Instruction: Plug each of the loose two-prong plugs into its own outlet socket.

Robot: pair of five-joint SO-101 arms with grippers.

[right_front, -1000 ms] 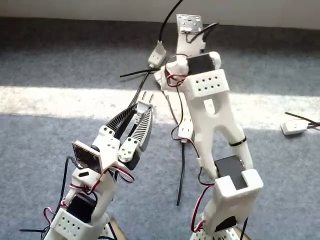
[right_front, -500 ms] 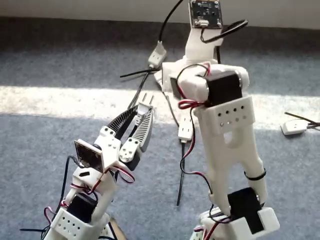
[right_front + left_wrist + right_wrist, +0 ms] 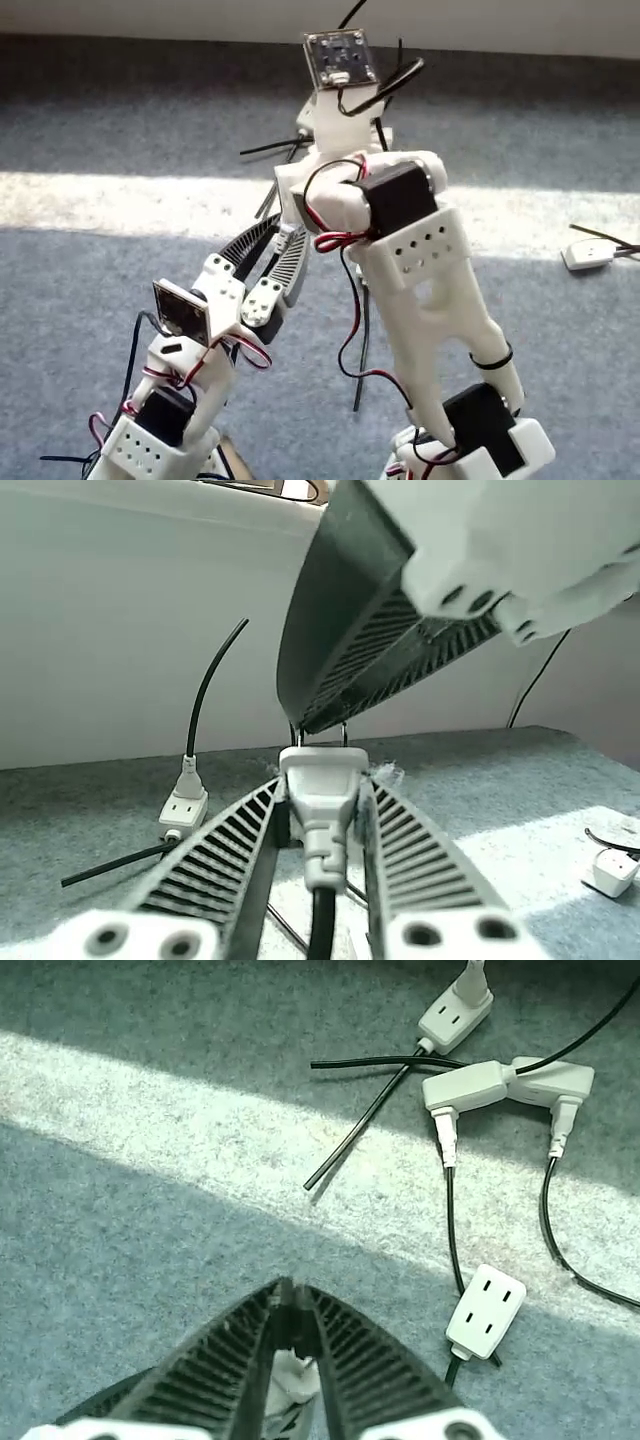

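At twelve o'clock from the plug [image 3: 322, 820] the left gripper [image 3: 320, 783] clamps, the right gripper [image 3: 292, 1312], pinched closed, may knock it askew.

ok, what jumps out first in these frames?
The left gripper clamps a white two-prong plug, held up off the carpet. The right gripper hangs shut right above its prongs, and an empty outlet socket lies on the carpet.

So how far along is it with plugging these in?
Done, it seems: three white pairs on the carpet look already joined. In hand: the left end effector grips a plug. Left to do: pushing it into the empty socket lying on the carpet.
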